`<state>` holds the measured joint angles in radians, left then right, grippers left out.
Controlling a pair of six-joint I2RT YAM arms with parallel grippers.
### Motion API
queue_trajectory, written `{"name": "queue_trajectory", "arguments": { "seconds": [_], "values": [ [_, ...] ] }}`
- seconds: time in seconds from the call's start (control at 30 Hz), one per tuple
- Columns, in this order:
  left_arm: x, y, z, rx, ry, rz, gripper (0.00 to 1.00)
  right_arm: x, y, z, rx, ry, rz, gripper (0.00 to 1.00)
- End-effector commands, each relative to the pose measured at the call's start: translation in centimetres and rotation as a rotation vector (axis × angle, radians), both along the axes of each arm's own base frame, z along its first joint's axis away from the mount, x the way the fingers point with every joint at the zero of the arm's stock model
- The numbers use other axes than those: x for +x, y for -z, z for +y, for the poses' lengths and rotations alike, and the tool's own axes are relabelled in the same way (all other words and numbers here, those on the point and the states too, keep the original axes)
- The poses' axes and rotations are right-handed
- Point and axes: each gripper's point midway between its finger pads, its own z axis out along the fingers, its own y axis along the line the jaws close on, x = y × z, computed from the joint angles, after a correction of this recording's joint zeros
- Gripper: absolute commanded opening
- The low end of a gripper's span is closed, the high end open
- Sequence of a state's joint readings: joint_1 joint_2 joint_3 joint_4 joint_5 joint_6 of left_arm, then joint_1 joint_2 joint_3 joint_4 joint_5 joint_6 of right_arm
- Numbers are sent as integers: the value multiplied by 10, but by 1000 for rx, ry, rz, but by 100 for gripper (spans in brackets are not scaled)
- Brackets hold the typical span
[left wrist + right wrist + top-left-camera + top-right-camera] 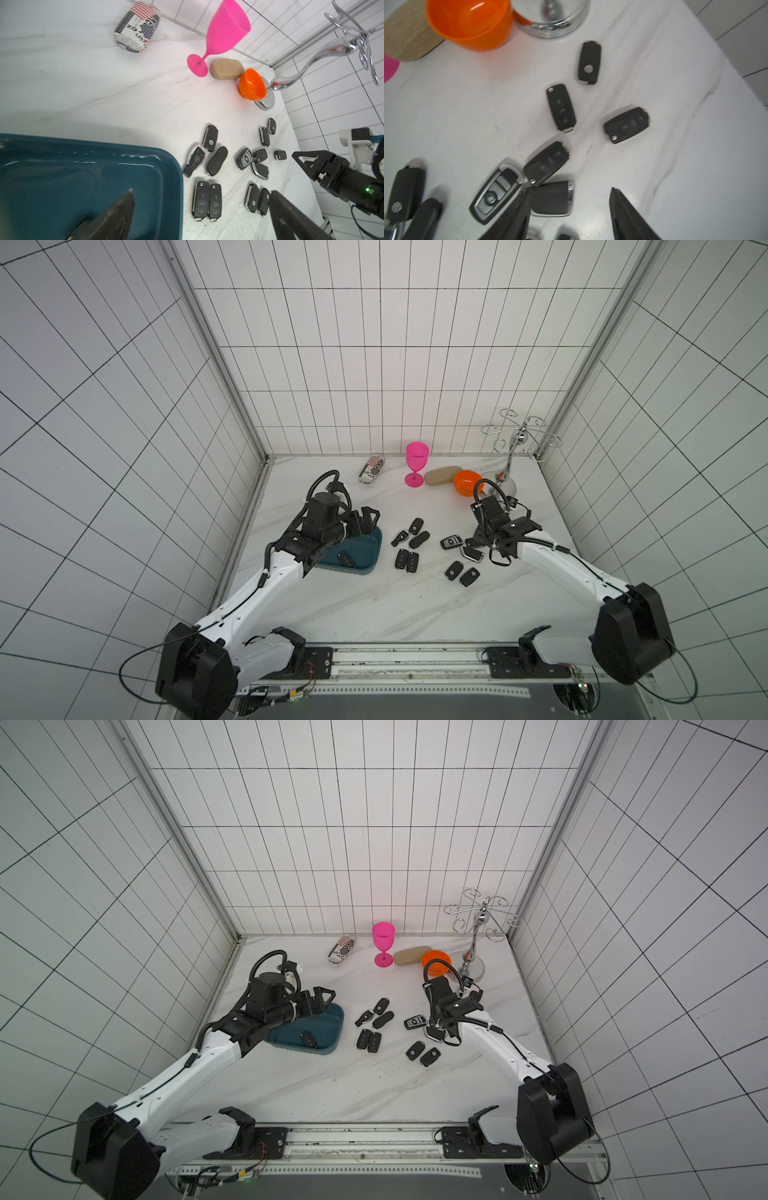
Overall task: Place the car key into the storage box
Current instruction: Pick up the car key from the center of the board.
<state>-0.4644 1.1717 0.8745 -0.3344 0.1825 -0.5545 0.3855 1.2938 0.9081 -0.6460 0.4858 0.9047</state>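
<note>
White tiled walls enclose a marble-pattern tabletop (415,605). Reference all positions to the table centre as seen in a top view.

1. Storage box (370,547): located at 9 o'clock, flat on the tabletop. One black car key (346,560) lies inside, near the 6 o'clock wall.
2. Left gripper (369,517): positioned over the 3 o'clock rim of the storage box. The jaws are spread wide and carry nothing. The left wrist view shows one finger above the box interior and one above the bare table.
3. Loose keys (409,549): scattered between the centre and 3 o'clock, none touching the box.
4. Right gripper (570,190): lowered over the 3 o'clock group. The jaws stand apart and grip nothing. A silver-trimmed car key (550,199) lies flat between them, just beside one finger. The spread is judged to be set to straddle the key body before closing.
5. Caution: a chrome-framed key (496,193) and a black fob (546,164) lie against the target. Closing off-centre could catch either.
6. Clutter: a pink goblet (417,464) and an orange bowl (467,483) stand along the 12 o'clock edge, well apart from the transfer path.
</note>
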Motion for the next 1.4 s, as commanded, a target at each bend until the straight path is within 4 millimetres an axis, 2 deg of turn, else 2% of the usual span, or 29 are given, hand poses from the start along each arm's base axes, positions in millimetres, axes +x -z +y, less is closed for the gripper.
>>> {"name": "queue_trajectory", "arguments": {
  "seconds": [0.0, 0.13, 0.2, 0.43, 0.63, 0.7, 0.77, 0.93, 1.07, 1.23, 1.37],
  "values": [
    [2, 13, -6, 97, 8, 9, 98, -31, 10, -53, 4, 333, -6, 81],
    [3, 23, -22, 110, 40, 36, 98, -47, 30, -80, 113, 541, 34, 81],
    [2, 27, -26, 117, 54, 42, 98, -45, 36, -86, 160, 579, 21, 81],
    [3, 35, -28, 142, 64, 48, 98, -24, 52, -102, 311, 673, -25, 80],
    [0, 39, -34, 258, 107, 10, 98, -8, 83, -101, 468, 731, -2, 77],
    [-8, 40, -46, 293, 172, -13, 98, -2, 89, -99, 494, 738, -1, 76],
    [-20, 43, -68, 298, 268, -35, 97, 3, 91, -99, 501, 738, -4, 74],
    [-44, 58, -110, 304, 463, -39, 95, 14, 89, -102, 483, 713, -14, 71],
    [-63, 63, -141, 372, 570, -125, 94, 20, 88, -104, 478, 703, -17, 68],
    [-74, 54, -181, 426, 673, -338, 94, 28, 91, -101, 489, 682, -8, 62],
    [-71, 47, -208, 410, 732, -404, 95, 29, 93, -101, 487, 676, -2, 58]
  ]
}}
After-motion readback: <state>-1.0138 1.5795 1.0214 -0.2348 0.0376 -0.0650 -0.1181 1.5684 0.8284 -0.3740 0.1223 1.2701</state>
